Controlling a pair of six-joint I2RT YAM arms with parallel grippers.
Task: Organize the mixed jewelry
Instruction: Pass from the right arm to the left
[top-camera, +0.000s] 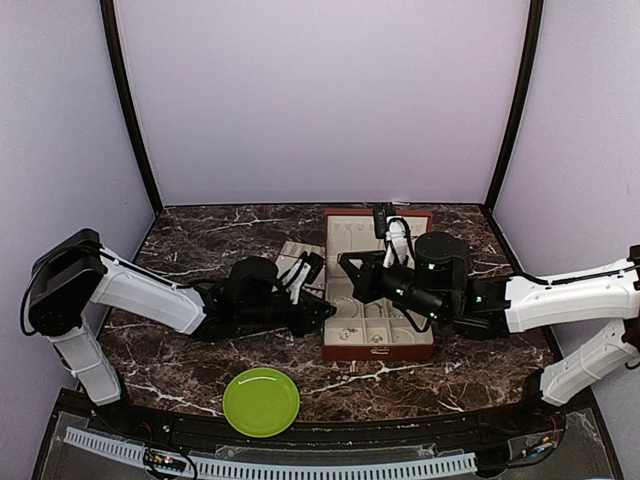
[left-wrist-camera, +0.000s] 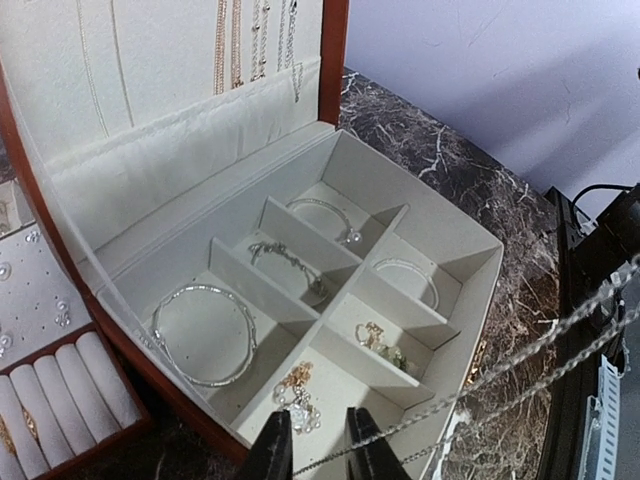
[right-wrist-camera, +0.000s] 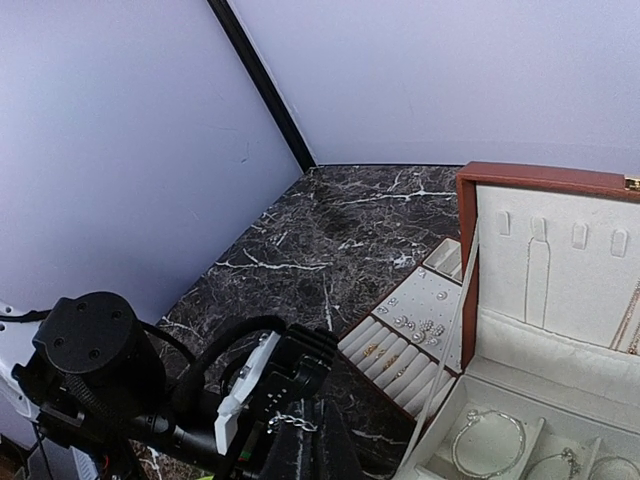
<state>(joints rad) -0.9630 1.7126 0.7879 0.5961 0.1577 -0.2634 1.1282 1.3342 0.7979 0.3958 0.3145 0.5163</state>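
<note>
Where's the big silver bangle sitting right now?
In the left wrist view the large bangle lies flat in the jewelry box's left compartment, beside the divider from the thin bracelet.

The mixed jewelry (left-wrist-camera: 300, 260) lies sorted in the box's cream compartments: a large silver bangle (left-wrist-camera: 205, 335) flat in 1, thin bracelets (left-wrist-camera: 325, 215) in 3 others, gold and silver bits (left-wrist-camera: 297, 398) nearest. A silvery chain (left-wrist-camera: 520, 365) stretches taut, pinched by the right gripper and running between the left gripper's open fingers.
</note>
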